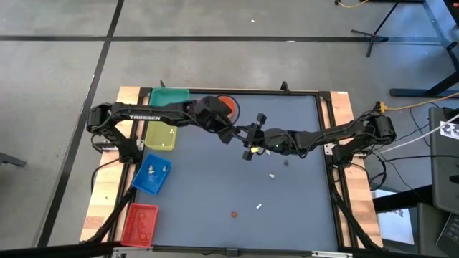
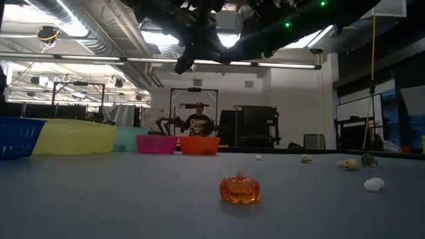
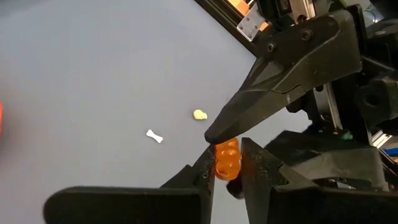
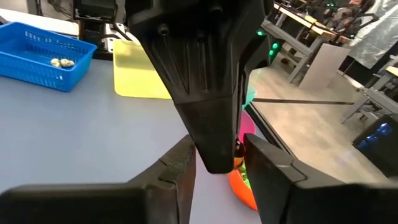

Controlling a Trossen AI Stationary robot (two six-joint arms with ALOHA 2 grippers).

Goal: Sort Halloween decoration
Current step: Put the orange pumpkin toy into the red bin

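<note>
A small orange trinket (image 3: 227,160) of the Halloween decoration hangs high over the middle of the table. My left gripper (image 3: 227,171) is shut on it. My right gripper (image 4: 221,168) meets it head-on from the table's right, open, its fingers either side of the left gripper's fingers (image 4: 208,93). In the high view the two grippers (image 1: 237,136) (image 1: 252,145) join mid-table. More trinkets lie loose on the table: an orange pumpkin (image 2: 240,188), a white one (image 2: 374,184), a white bone (image 3: 154,135). My left gripper pinches the orange trinket by its two sides (image 3: 219,167) between its two fingers. The trinket is lifted clear of the table. My right gripper has one fingertip (image 3: 214,134) right at the trinket's top; whether it touches I cannot tell.
Along the table's left side stand a green bin (image 1: 169,97), a yellow bin (image 1: 160,135), a blue basket (image 1: 152,174) with a few trinkets and a red basket (image 1: 140,223). An orange bowl (image 1: 228,106) is at the far edge. People stand in the room beyond.
</note>
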